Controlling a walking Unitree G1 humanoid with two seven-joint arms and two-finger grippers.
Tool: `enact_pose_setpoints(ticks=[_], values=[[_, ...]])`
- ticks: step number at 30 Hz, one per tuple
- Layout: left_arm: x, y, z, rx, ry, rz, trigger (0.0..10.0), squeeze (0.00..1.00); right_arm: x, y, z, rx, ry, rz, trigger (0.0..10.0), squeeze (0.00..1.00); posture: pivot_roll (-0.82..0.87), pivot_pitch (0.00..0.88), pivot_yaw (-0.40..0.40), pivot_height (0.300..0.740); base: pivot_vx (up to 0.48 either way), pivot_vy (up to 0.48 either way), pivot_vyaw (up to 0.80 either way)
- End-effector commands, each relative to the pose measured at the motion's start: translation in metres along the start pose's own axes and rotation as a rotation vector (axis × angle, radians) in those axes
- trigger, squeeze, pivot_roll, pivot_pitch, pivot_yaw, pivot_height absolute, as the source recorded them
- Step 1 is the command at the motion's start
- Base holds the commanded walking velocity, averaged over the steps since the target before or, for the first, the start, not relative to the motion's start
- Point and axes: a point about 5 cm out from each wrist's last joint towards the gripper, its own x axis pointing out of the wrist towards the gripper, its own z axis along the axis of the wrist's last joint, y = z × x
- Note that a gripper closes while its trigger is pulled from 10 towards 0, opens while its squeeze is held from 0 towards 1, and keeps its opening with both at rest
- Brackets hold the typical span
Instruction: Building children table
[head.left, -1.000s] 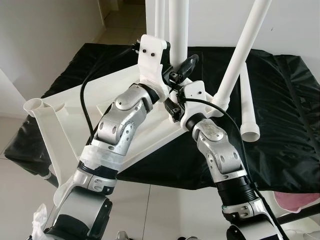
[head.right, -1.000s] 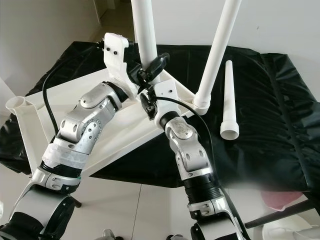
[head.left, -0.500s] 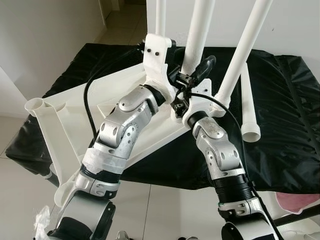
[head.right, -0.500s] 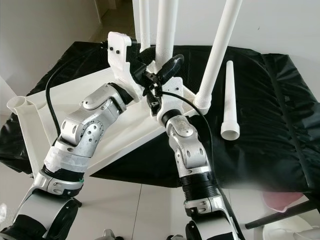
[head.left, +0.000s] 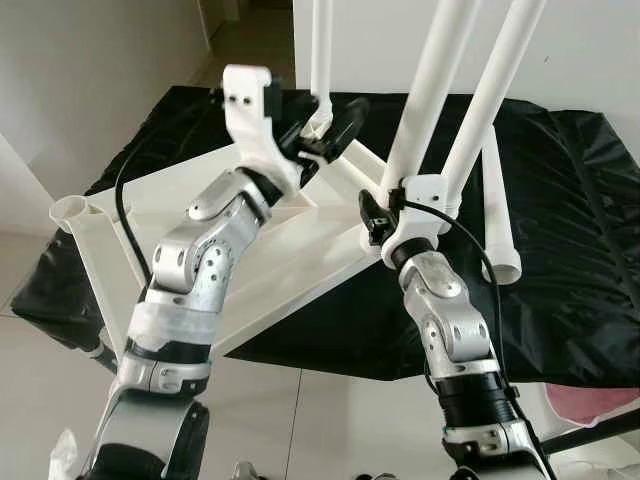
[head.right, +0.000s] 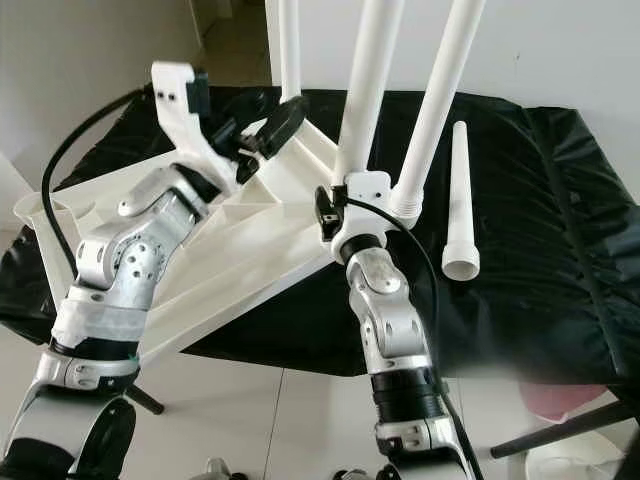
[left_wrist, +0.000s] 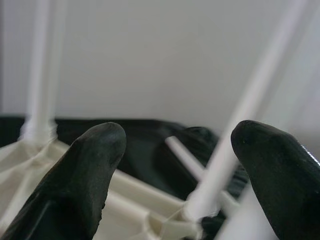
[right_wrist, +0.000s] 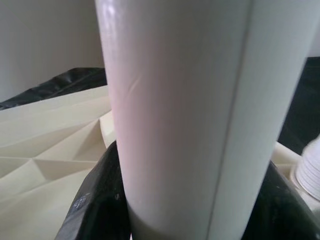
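- Left eye view: I see the white children's table top (head.left: 250, 265) lying upside down on a surface draped in black cloth (head.left: 570, 250). I count four white legs: one standing at the far corner (head.left: 321, 50), one seated in the near right corner socket (head.left: 490, 95), one tilted leg (head.left: 430, 95) gripped by my right arm, and one loose leg (head.left: 497, 215) lying on the cloth to the right. An empty corner socket (head.left: 70, 210) shows at the near left corner of the top.
- Right eye view: my left tool (head.right: 262, 128) hovers over the underside ribs near the far leg, its fingers apart and holding nothing. My right arm's white wrist housing (head.right: 355, 205) sits at the foot of the tilted leg, just beside the seated leg; the tilted leg's foot is above the top's near right edge.
- Left wrist view: I see two black fingertips (left_wrist: 87, 170) spread wide, with nothing between them; past them, blurred, are the ribbed underside, upright legs and the black cloth.
- Right wrist view: the right tool (right_wrist: 190, 220) is clenched on the tilted leg, black fingers (right_wrist: 95, 210) pressing either side of the thick white tube, with the cream underside of the top beyond.
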Motion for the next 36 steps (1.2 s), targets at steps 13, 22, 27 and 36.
enact_pose_setpoints(ticks=[13,22,27,36], values=[[-0.038,0.016,-0.042,0.165,0.147,0.167,10.0,0.0,-0.009,-0.009,0.012,-0.046,-0.139,-0.04,10.0,0.0,0.01,0.07,-0.004,0.74,0.0,0.0,0.0],[-0.055,0.021,-0.076,0.163,0.294,0.19,10.0,0.0,-0.026,-0.016,0.01,-0.046,-0.169,-0.085,10.0,0.0,0.0,0.071,0.013,0.74,0.0,0.0,0.0],[-0.059,0.023,-0.085,0.182,0.354,0.184,10.0,0.0,-0.034,-0.02,0.009,-0.046,-0.181,-0.108,10.0,0.0,-0.01,0.067,0.014,0.74,0.0,0.0,0.0],[-0.069,0.029,-0.102,0.232,0.492,0.184,10.0,1.0,-0.044,-0.026,0.006,-0.044,-0.175,-0.141,10.0,0.0,-0.01,0.06,0.015,0.74,0.0,0.0,0.0]])
